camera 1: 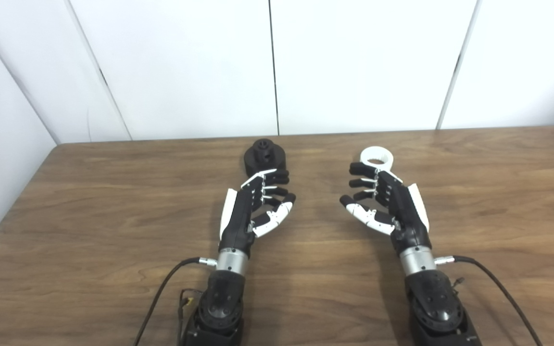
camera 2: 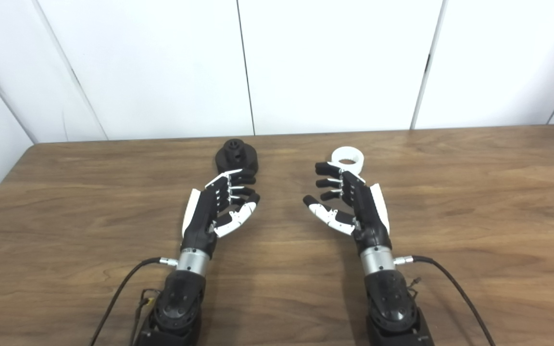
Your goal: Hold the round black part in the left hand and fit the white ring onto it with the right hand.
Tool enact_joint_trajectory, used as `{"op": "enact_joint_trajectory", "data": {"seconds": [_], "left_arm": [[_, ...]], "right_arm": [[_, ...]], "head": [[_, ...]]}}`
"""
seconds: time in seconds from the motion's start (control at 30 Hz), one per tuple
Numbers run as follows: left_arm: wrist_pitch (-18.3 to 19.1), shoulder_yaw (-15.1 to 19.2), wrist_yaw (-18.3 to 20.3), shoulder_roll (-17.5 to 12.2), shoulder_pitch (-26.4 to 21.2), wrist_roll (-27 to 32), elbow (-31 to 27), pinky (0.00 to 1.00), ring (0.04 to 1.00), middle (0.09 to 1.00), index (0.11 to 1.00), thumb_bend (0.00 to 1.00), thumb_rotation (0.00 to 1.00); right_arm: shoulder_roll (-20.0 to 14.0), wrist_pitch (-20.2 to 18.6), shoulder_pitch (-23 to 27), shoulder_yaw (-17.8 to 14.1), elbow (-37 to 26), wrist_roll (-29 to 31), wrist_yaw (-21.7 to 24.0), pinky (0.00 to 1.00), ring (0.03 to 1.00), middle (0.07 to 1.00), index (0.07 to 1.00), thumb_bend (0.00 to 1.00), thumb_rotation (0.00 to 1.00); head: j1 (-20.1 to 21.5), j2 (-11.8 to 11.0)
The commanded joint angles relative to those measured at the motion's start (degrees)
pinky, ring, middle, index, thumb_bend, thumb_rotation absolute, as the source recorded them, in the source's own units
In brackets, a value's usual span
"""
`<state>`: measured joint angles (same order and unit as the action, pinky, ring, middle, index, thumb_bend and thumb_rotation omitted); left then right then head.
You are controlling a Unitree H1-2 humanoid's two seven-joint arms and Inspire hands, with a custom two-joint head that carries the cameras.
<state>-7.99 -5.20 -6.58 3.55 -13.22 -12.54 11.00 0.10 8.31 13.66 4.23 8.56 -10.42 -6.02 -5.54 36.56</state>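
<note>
A: Item one, surface?

B: Table (camera 1: 89, 230), wood grain, brown. Far edge meets a white panelled wall (camera 1: 185, 62). Right corner of the far edge is rounded.

A: Item two, the black part?

B: Part (camera 1: 264, 154), round, black, with a raised hub on top showing small holes. It sits flat on the table, left of centre, toward the far edge. Nothing holds it.

A: Item three, the ring?

B: Ring (camera 1: 376, 156), white, lying flat with the opening upward, faint teeth visible on the inner wall. Right of centre, about level with the part and well apart from it. Also unheld.

A: Item four, left hand?

B: Left hand (camera 1: 258, 202), black with white side plate and white thumb. Palm faces inward toward the other hand. Fingers apart and loosely curled, gripping nothing. Its fingertips (camera 1: 282, 174) sit just in front of the part; whether they touch it, cannot tell.

A: Item five, right hand?

B: Right hand (camera 1: 385, 202), mirror of the left, palm inward. Fingers spread, slightly bent, empty. The uppermost fingertip lies just beside the ring's near rim; contact cannot be confirmed.

A: Anything else?

B: Cables, black: left cable (camera 1: 161, 293) from the left wrist, right cable (camera 1: 498, 288) from the right wrist, both trailing to the bottom edge.
</note>
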Motion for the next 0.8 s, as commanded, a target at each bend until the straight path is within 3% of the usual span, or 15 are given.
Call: {"op": "enact_joint_trajectory", "data": {"seconds": [0.0, 0.5, 0.67, 0.77], "left_arm": [[-2.7, 0.1, -0.2, 0.0, -1.8, 0.5, -1.7, 0.55, 0.643, 0.71, 0.682, 0.43, 0.11], [-1.8, 0.6, -1.0, -0.5, -1.6, -0.9, -3.7, 0.51, 0.654, 0.707, 0.687, 0.44, 0.1], [-0.4, 1.0, -0.8, -2.0, -1.7, -2.2, -5.8, 0.57, 0.688, 0.726, 0.692, 0.45, 0.07], [0.6, 0.8, -1.2, -3.8, -1.9, -5.4, -6.6, 0.57, 0.717, 0.765, 0.73, 0.5, 0.16]], "right_arm": [[0.3, 1.7, -0.3, 0.1, -0.3, -0.6, -0.4, 0.56, 0.679, 0.741, 0.714, 0.54, 0.04], [-0.1, 1.4, -0.2, 0.0, -0.6, -0.3, 0.0, 0.56, 0.683, 0.747, 0.715, 0.54, 0.06], [-0.2, 1.9, 0.0, 0.0, -0.2, -0.4, -0.2, 0.57, 0.681, 0.748, 0.715, 0.55, 0.06], [-0.1, 1.7, 0.0, 0.1, -0.2, -0.4, -0.1, 0.56, 0.674, 0.745, 0.711, 0.55, 0.05]], "head": [[-0.1, 0.0], [-0.4, 0.2], [-0.2, 0.1], [-0.2, 0.1]]}}
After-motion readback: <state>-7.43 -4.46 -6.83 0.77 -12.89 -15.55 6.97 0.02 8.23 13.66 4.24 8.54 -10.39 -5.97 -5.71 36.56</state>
